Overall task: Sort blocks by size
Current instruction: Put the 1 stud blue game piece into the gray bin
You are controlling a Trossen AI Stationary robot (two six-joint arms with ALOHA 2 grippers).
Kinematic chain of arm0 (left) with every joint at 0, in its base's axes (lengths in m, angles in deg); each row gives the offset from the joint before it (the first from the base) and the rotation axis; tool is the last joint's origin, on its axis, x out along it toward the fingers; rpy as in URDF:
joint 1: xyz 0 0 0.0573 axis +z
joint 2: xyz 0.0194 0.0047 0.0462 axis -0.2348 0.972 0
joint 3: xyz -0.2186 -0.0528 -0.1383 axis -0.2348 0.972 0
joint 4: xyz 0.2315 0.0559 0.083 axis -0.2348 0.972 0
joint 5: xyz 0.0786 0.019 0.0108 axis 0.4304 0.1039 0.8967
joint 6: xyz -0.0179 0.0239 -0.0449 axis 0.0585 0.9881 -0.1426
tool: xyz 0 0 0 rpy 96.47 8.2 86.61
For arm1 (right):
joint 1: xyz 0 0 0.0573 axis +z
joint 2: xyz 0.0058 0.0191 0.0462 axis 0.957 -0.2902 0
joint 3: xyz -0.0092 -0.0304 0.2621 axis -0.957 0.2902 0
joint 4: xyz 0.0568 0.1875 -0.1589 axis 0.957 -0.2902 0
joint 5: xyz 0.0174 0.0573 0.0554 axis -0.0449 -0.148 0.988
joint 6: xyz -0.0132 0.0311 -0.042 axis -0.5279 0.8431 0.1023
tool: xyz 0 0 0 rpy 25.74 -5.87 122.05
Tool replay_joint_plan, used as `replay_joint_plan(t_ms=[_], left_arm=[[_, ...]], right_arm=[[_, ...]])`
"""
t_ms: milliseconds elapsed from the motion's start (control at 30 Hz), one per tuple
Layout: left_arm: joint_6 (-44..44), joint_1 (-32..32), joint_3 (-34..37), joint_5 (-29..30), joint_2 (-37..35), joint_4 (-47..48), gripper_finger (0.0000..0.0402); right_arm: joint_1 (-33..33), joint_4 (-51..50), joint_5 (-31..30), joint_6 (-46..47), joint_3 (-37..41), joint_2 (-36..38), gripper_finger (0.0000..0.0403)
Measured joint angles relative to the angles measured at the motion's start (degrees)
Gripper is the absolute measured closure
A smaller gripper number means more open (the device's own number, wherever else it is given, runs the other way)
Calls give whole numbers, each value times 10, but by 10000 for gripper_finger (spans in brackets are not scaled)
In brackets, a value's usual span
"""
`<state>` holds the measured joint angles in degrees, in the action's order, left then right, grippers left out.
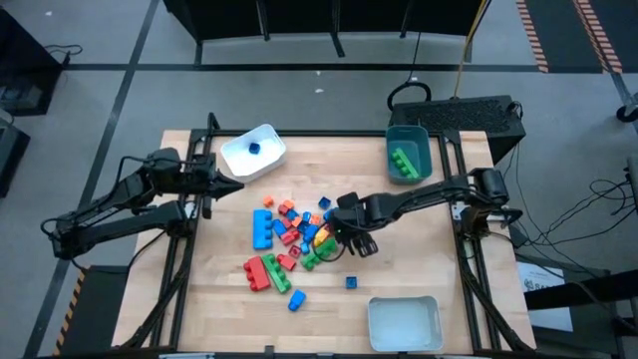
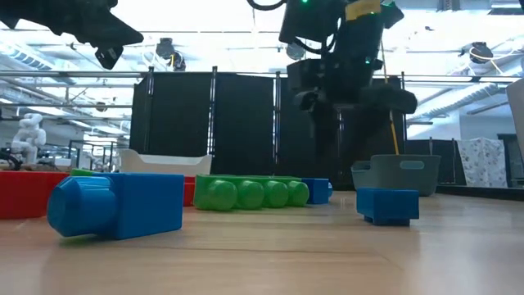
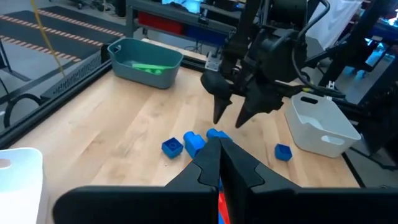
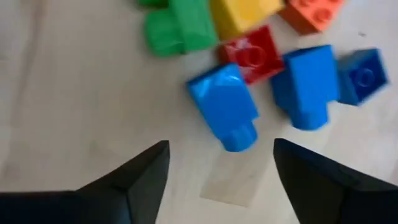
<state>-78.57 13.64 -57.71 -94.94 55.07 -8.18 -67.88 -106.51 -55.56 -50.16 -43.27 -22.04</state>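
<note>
At the middle of the wooden table point(image 1: 419, 284) lies the loose pile of blocks point(image 1: 289, 239): red, blue, green, orange and yellow studded bricks of mixed sizes, with a long blue bar and a red and green cluster on its left side and a small blue cube point(image 1: 351, 282) lying apart toward the near edge. The right gripper point(image 4: 221, 163) hovers just above the pile's right edge, its fingers spread wide and holding nothing; a blue brick point(image 4: 224, 106) lies on its side between and just beyond the tips, likely the piece being lined up for a grasp. Sorting has begun, judging by the containers: a white tray point(image 1: 254, 153) at the far left holds one small blue cube, a teal bin point(image 1: 409, 152) at the far right holds one long green piece, and a second white tray point(image 1: 404, 323) sits at the near right. The left gripper point(image 3: 219, 149) waits beside the first white tray, fingers pressed together and empty, probably keeping clear of the working arm.
</note>
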Motion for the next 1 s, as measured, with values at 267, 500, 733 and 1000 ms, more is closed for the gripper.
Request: replay_joint_plan(t_ms=[267,500,733,1000], left_arm=[[9,0,0,2,0,2,391],[15,0,0,4,0,26,391],[16,0,0,20,0,41,391],[16,0,0,43,0,41,391]], right_arm=[[-6,40,12,-46,0,-2,135],[-23,62,34,-61,0,-46,139],[-23,77,45,-82,-2,-92,150],[-22,67,46,-32,-1,-87,298]])
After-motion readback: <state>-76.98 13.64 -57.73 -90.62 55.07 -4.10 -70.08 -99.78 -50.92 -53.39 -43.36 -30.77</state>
